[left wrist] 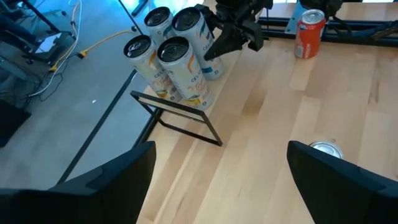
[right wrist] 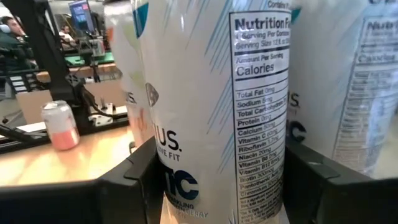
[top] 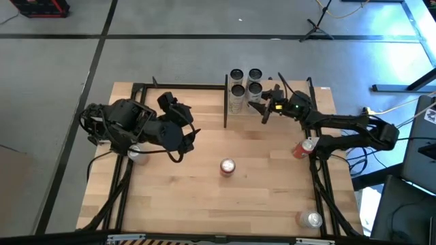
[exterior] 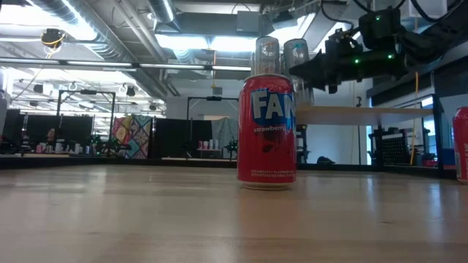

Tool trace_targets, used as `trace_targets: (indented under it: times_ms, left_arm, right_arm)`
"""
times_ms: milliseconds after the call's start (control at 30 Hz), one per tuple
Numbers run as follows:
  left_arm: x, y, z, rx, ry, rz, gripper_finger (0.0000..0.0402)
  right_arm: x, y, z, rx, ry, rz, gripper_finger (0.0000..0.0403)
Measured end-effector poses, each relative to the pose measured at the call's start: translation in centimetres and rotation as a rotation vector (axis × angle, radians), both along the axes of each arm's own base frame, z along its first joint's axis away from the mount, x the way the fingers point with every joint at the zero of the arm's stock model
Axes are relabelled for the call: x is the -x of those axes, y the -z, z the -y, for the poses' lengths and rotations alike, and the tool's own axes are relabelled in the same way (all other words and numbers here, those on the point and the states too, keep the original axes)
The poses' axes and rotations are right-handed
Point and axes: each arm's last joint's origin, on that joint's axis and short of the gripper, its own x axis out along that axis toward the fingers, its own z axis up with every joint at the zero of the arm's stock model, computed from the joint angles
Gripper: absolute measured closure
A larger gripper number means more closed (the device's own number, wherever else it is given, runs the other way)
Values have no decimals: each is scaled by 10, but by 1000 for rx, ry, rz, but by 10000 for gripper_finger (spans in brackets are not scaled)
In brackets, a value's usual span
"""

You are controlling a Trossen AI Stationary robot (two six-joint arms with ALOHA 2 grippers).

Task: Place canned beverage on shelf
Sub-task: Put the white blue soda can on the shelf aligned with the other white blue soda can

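While the left gripper [top: 188,136] hung spread open and empty over the worktop's left half, the right gripper [top: 264,109] was at the shelf [left wrist: 205,102] by the far edge, fingers either side of a tall white can [right wrist: 211,106]; couldn't tell if they were clamped on it. Four white cans [top: 245,83] stood there together. Red cans: one mid-worktop [top: 227,167], another at the right edge [top: 304,148]. Grey concrete floor [top: 204,61] all around, open workshop behind.

Four white cans [top: 245,83], two red cans [top: 227,167]
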Motion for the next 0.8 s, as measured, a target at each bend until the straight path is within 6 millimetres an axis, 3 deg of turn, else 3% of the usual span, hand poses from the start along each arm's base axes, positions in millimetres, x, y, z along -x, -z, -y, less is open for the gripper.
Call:
trace_targets:
  times_ms: [300, 800]
  left_arm:
    - [0, 0, 0, 4, -3, 3, 50]
    - [0, 0, 0, 3, -3, 3, 50]
  right_arm:
    - [-5, 5, 3, 4, 9, 7, 175]
    - [-8, 3, 5, -21, 7, 1, 86]
